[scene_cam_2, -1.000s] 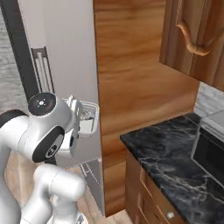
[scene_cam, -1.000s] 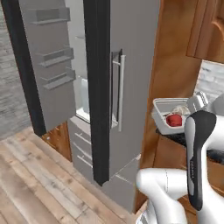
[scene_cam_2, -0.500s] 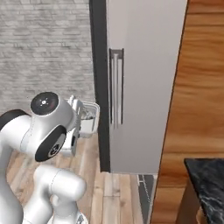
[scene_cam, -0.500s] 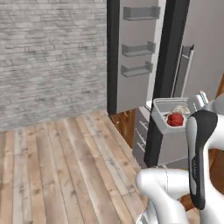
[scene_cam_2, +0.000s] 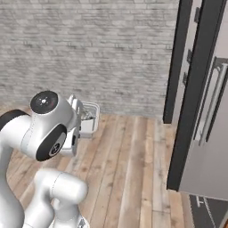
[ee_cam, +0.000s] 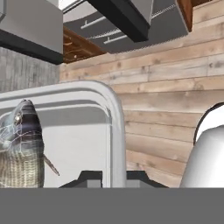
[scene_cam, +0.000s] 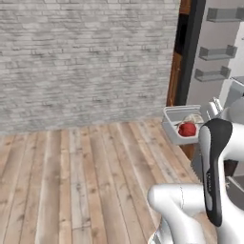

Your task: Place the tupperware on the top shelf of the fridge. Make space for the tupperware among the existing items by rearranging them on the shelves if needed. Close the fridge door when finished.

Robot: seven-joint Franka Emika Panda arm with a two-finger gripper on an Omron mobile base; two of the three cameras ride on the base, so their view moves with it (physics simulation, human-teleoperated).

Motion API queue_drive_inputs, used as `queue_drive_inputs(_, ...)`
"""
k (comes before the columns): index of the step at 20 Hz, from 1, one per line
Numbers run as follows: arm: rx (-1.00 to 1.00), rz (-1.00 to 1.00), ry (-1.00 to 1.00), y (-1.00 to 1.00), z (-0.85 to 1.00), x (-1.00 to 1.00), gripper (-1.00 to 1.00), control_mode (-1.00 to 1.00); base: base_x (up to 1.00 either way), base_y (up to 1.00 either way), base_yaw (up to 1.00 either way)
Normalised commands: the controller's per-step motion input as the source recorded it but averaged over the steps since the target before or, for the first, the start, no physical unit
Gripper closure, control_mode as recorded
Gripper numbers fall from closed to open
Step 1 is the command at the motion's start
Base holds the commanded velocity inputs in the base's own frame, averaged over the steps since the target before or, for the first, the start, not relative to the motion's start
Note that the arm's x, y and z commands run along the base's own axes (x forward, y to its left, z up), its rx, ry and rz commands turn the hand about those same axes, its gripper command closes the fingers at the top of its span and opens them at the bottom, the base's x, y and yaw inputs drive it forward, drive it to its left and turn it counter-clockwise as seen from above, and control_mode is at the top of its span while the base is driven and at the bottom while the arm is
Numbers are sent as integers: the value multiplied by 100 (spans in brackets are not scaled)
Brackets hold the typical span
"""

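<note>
We carry the tupperware (scene_cam: pixel 181 126) in the air above the wooden floor (scene_cam: pixel 86 181), left of the open fridge door (scene_cam: pixel 217 52). Our gripper (ee_cam: pixel 114 177) grasps the tub's rim, one finger on each side of the wall. The red food (scene_cam: pixel 188 129) shows inside; our arm hides the tub's right end. The fridge (scene_cam_2: pixel 209 111) is cut off at the frame edge.

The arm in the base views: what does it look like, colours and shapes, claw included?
Glossy white rounded arm with a black band along one upright link. In the right base view, a white round joint with a black disc face and a black oval inset. The claw's two fingertips are small and dark.
</note>
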Motion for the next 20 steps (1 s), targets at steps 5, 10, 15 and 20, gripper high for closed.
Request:
queue_drive_inputs(5,0,0,0,0,0,0,100,100,48,29,-30)
queue_drive_inputs(10,0,0,0,0,0,0,100,100,62,24,-44)
queue_drive_inputs(15,0,0,0,0,0,0,100,100,67,50,-40)
queue_drive_inputs(20,0,0,0,0,0,0,100,100,61,43,-43)
